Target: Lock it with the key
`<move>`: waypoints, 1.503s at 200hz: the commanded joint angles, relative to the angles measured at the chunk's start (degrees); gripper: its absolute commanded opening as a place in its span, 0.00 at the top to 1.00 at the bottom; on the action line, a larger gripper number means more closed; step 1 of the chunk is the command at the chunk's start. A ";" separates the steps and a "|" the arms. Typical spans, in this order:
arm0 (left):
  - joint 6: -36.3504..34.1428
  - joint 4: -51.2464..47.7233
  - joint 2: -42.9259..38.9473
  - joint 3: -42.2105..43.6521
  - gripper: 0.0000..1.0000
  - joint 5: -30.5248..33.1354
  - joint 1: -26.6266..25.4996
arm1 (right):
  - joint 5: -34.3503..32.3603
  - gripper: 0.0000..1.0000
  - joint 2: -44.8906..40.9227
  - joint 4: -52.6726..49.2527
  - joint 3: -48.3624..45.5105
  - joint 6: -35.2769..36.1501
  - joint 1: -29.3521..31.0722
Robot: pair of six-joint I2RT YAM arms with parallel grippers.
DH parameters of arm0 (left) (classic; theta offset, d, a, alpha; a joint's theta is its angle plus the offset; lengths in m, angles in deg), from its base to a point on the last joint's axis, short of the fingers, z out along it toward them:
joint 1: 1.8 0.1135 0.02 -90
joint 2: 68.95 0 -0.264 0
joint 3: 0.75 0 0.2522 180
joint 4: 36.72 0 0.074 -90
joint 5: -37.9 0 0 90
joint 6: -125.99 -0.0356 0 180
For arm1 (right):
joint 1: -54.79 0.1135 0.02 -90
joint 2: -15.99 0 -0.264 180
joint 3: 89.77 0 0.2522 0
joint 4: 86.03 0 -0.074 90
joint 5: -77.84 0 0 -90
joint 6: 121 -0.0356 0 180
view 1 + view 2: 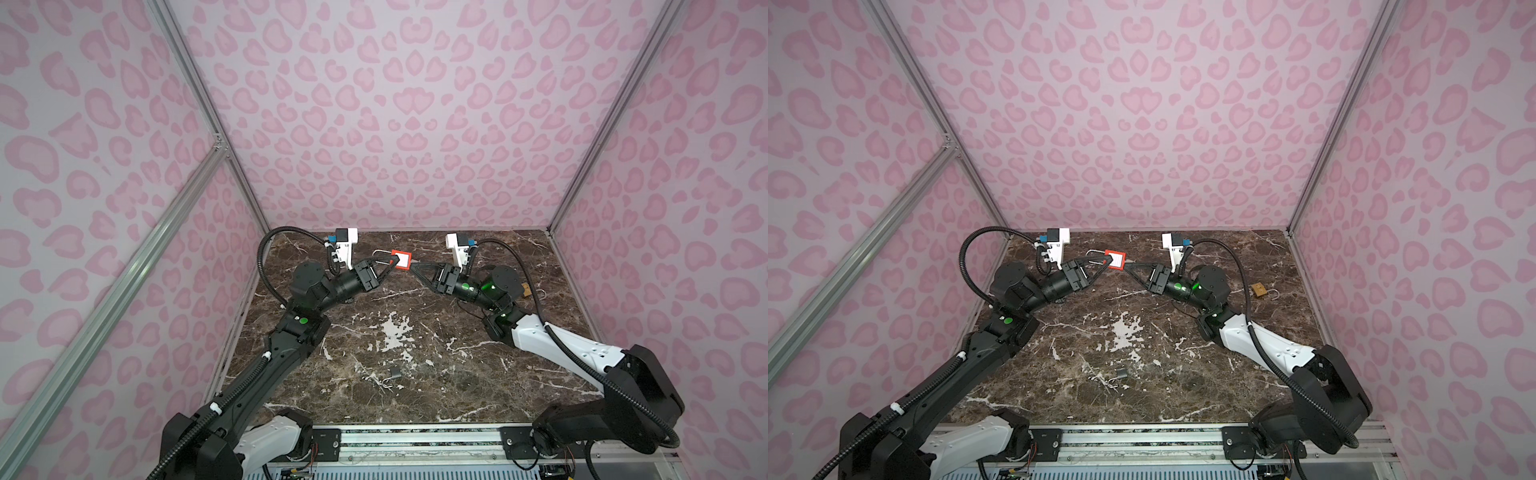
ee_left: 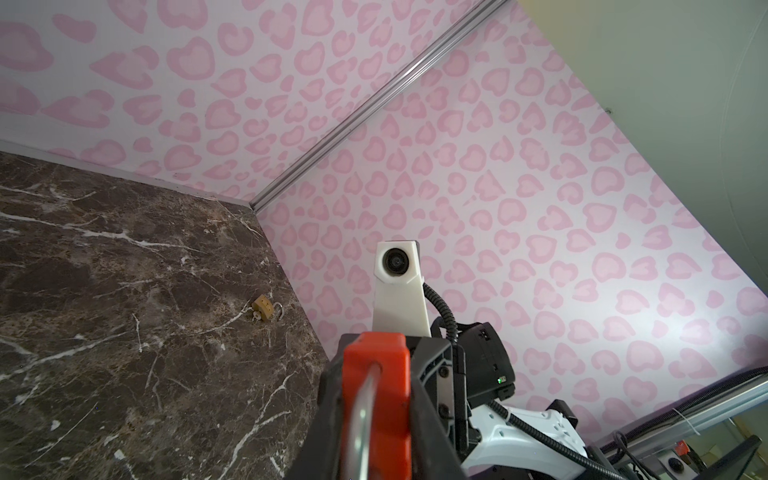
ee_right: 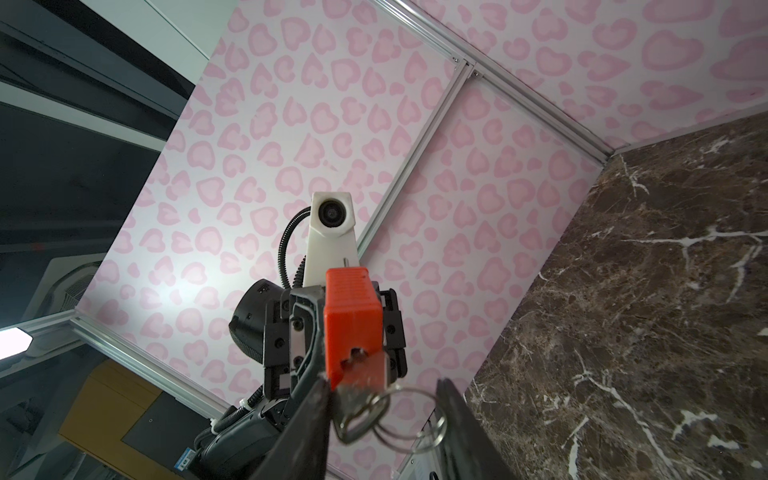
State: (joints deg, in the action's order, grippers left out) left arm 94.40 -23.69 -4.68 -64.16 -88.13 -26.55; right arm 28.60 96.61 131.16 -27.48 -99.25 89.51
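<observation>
Above far middle of marble bench (image 1: 415, 386), left pincer (image 1: 394, 262) clamped on raised red padlock (image 1: 403, 261), key (image 3: 353, 409) inserted in its base, right pincer (image 1: 414, 266) partly open, fingers (image 3: 307, 424) straddling key, brass padlock (image 1: 1258, 289) lying near bench's right edge

This was a robotics lab test booth. Pink heart-print wall panels (image 1: 415, 104) filled the upper frame, joined by aluminium framing (image 1: 199, 95), around a dark marble-look tabletop (image 1: 415, 395). A metal mounting rail (image 1: 415, 440) ran along the bottom.
</observation>
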 commanded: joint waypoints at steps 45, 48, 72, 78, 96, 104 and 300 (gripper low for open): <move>-0.22 3.80 -0.27 -0.39 0.90 -0.27 0.13 | -0.06 0.49 -0.33 -0.34 -1.79 1.36 -0.61; -0.21 3.78 -0.28 -0.33 0.90 -0.28 0.14 | -0.06 0.49 -0.38 -0.33 -1.92 1.39 -0.68; -0.31 3.66 -0.37 -0.26 0.90 -0.22 0.14 | -0.07 0.49 -0.47 -0.52 -2.39 1.78 -0.84; -0.32 3.69 -0.35 -0.27 0.91 -0.25 0.14 | -0.06 0.49 -0.47 -0.52 -2.53 1.78 -0.90; -0.32 3.65 -0.29 -0.17 0.91 -0.18 0.13 | 0.45 0.49 -0.64 -0.54 -2.87 2.56 -0.93; -0.32 3.69 -0.21 -0.17 0.90 -0.25 0.10 | 0.92 0.48 -1.15 -0.26 -3.28 3.35 -0.96; 0.12 3.66 0.86 -1.37 0.91 -2.64 0.12 | 6.04 0.57 -8.46 -31.72 8.94 32.37 -5.32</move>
State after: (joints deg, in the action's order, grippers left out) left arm 94.49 -23.61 -4.09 -64.46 -89.42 -26.55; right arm 31.44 87.71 97.50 -18.56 -67.12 84.00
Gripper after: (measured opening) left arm 0.230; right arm 0.433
